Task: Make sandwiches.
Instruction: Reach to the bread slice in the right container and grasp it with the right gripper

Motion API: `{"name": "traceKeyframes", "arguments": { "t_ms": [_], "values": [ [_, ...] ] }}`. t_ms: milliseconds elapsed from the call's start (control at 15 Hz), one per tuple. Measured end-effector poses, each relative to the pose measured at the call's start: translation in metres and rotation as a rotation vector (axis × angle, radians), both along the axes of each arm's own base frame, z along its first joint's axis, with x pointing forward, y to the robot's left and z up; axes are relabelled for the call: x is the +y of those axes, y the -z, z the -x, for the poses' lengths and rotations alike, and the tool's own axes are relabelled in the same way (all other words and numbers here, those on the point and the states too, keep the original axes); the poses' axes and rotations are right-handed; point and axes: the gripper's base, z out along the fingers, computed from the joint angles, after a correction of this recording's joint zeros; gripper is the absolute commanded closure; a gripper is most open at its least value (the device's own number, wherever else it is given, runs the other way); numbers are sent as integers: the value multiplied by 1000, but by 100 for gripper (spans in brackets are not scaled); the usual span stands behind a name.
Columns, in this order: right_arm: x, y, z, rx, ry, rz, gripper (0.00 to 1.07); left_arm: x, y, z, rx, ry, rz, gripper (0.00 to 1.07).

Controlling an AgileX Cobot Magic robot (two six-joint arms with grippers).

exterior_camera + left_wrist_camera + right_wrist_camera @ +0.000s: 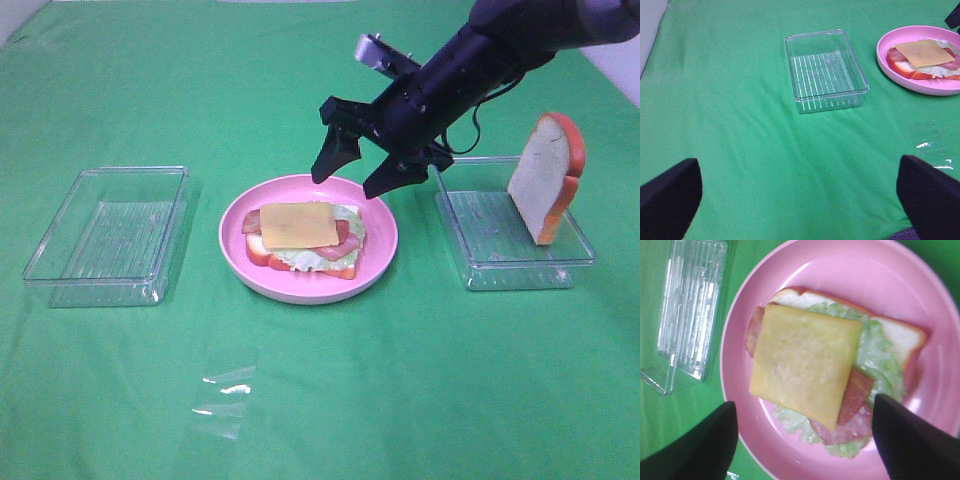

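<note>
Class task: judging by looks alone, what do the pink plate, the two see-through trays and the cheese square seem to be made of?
Pink plate: probably plastic, smooth and slightly glossy, with soft highlights on the rim.
Left tray and right tray: clear rigid plastic, ribbed floors, bright edge glints.
Cheese square: likely soft foam or rubbery plastic; matte, finely grainy, uniformly yellow, so a toy rather than real cheese.

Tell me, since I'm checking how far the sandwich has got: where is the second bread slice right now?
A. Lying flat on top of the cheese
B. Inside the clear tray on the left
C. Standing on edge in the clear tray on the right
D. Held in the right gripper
C: the second bread slice stands on edge in the right clear tray, while the cheese on the pink plate lies uncovered.
</note>
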Motion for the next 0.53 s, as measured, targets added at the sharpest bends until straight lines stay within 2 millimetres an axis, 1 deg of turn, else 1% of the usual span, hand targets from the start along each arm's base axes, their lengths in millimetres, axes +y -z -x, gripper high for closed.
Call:
{"name": "traceKeyframes", "arguments": {
  "t_ms": [67,133,333,400,467,533],
  "values": [
    [-3,-6,-1,-3,6,34,23,0,0,0,0,0,0,9],
    [-9,-21,-2,-13,12,115,20,0,0,0,0,0,0,9],
    [-30,-68,-6,-48,106,337,20,0,0,0,0,0,0,9],
    [-34,-77,-6,-58,122,373,20,0,0,0,0,0,0,9],
    [-44,-105,-8,-91,147,472,20,0,0,0,0,0,0,9],
    [-46,-116,-10,-125,156,492,20,0,0,0,0,0,0,9]
  ]
}}
